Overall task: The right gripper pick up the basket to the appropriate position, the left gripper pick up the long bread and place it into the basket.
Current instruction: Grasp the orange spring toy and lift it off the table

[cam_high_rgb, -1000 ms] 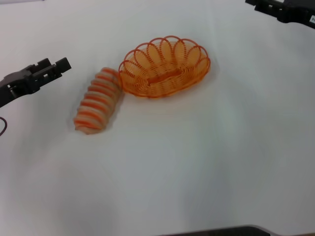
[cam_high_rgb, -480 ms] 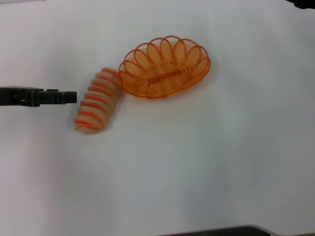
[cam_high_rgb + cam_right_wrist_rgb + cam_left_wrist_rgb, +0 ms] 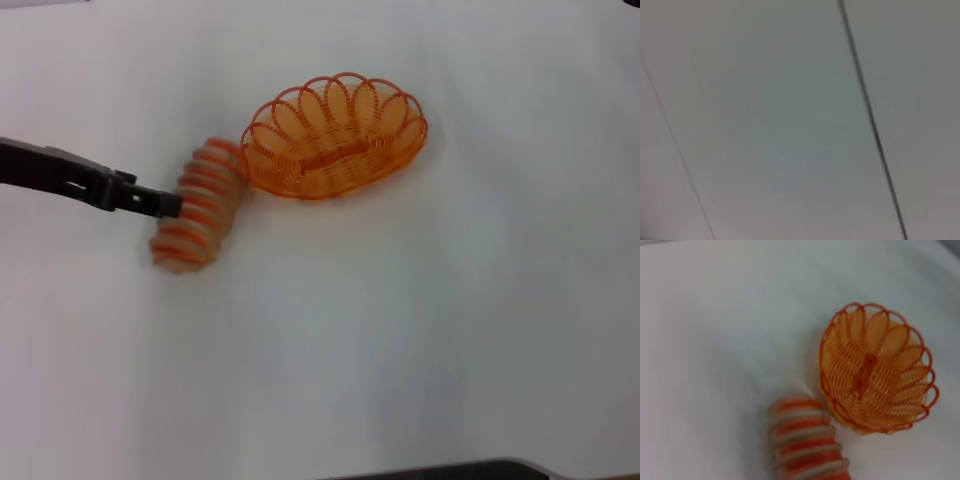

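The long bread (image 3: 198, 205) lies at the left pincer (image 3: 168, 205) tip, toward 3 o'clock. Whether that pincer is released or clenched I cannot tell. The basket (image 3: 334, 135) sits at the bread's 1 o'clock.

orange wire basket (image 3: 335, 135); pale tan long bread (image 3: 198, 205) with orange crosswise stripes.

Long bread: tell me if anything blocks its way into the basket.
Nothing visible does. The long bread lies on the white table with one end right beside the basket's rim, and the basket is empty. The left gripper is at the bread's side.
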`<state>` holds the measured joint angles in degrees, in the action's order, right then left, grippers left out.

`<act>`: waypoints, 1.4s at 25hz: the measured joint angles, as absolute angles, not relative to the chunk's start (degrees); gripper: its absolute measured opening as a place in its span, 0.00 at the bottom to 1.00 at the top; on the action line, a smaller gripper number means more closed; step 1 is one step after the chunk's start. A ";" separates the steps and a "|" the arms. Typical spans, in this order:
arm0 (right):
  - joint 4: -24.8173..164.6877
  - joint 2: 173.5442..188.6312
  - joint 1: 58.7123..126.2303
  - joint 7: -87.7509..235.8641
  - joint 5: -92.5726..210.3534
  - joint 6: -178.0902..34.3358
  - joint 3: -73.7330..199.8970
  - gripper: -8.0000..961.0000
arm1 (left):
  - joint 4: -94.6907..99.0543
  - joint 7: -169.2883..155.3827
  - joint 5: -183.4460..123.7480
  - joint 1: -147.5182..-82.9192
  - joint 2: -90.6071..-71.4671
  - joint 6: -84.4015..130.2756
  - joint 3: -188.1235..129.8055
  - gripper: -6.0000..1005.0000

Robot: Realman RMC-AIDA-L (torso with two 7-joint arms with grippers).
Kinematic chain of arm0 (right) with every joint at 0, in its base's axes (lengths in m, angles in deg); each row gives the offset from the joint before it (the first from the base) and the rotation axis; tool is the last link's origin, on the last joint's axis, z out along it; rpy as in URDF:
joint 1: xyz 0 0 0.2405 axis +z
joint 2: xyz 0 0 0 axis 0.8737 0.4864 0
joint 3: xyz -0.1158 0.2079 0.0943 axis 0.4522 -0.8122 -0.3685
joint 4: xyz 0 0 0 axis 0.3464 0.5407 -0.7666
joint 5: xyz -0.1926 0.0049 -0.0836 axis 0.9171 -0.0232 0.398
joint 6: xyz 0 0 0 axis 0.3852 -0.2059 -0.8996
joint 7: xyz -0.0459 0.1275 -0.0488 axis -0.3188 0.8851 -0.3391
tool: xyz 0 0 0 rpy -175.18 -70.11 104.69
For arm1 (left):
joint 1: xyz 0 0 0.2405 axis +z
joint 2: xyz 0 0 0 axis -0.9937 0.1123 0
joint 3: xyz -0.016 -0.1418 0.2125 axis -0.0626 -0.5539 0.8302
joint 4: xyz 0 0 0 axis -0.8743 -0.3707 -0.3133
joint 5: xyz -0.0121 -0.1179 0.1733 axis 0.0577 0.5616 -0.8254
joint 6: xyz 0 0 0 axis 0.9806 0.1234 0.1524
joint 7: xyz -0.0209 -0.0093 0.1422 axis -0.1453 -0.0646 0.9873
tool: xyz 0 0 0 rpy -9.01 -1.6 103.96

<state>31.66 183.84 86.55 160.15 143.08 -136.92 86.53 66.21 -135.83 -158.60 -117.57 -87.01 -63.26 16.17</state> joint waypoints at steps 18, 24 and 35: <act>31.59 183.51 86.48 160.92 142.78 -135.46 84.99 0.88 | 73.21 -150.79 -170.80 -118.65 -90.03 -59.11 31.37 0.82; 30.59 183.61 86.66 161.71 142.95 -134.57 84.97 0.88 | 72.94 -155.01 -170.99 -119.81 -90.05 -58.89 31.93 0.82; 30.26 183.82 87.08 162.12 143.24 -133.76 85.17 0.88 | 72.01 -160.40 -170.59 -120.78 -90.13 -58.94 32.47 0.82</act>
<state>30.26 183.82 87.08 162.12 143.24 -133.76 85.17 72.01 -160.40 -170.59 -120.78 -90.13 -58.94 32.47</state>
